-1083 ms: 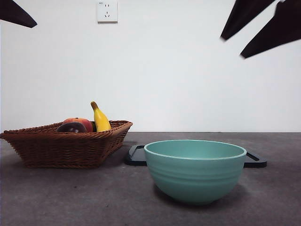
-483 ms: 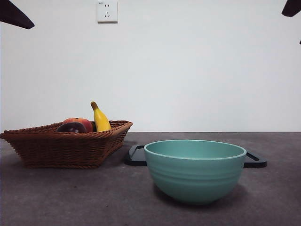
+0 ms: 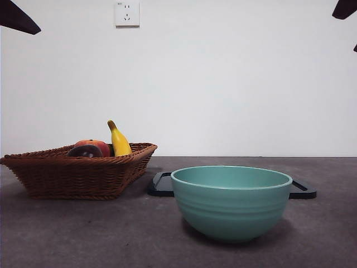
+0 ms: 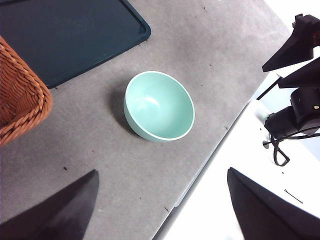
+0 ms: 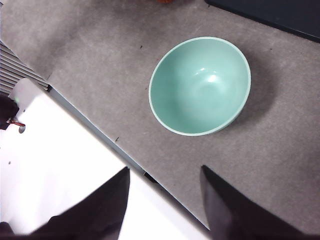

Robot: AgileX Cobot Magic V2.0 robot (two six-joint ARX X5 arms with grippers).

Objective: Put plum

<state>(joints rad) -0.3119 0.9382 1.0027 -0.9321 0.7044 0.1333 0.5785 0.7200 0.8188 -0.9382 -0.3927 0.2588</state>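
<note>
The plum (image 3: 85, 151), dark maroon, lies in the brown wicker basket (image 3: 78, 173) at the left of the table, beside a red-orange fruit (image 3: 96, 146) and a yellow banana (image 3: 119, 140). Neither wrist view shows the plum. My left gripper (image 4: 161, 175) hangs open high above the table edge, near the teal bowl (image 4: 159, 106), holding nothing. My right gripper (image 5: 165, 168) is also open and empty, high over the table edge on the bowl's (image 5: 200, 85) other side. Only black arm tips (image 3: 17, 17) show at the front view's top corners.
The teal bowl (image 3: 231, 201) stands near the front, right of the basket. A dark tray (image 3: 162, 184) lies flat behind it. The basket's corner (image 4: 20, 95) and the tray (image 4: 65, 35) show in the left wrist view, and the other arm (image 4: 295, 50) is beyond the table edge.
The dark arm at the top right of the front view has drawn up and outward; only a small tip stays at the corner. The fruit, basket and bowl have not moved.
</note>
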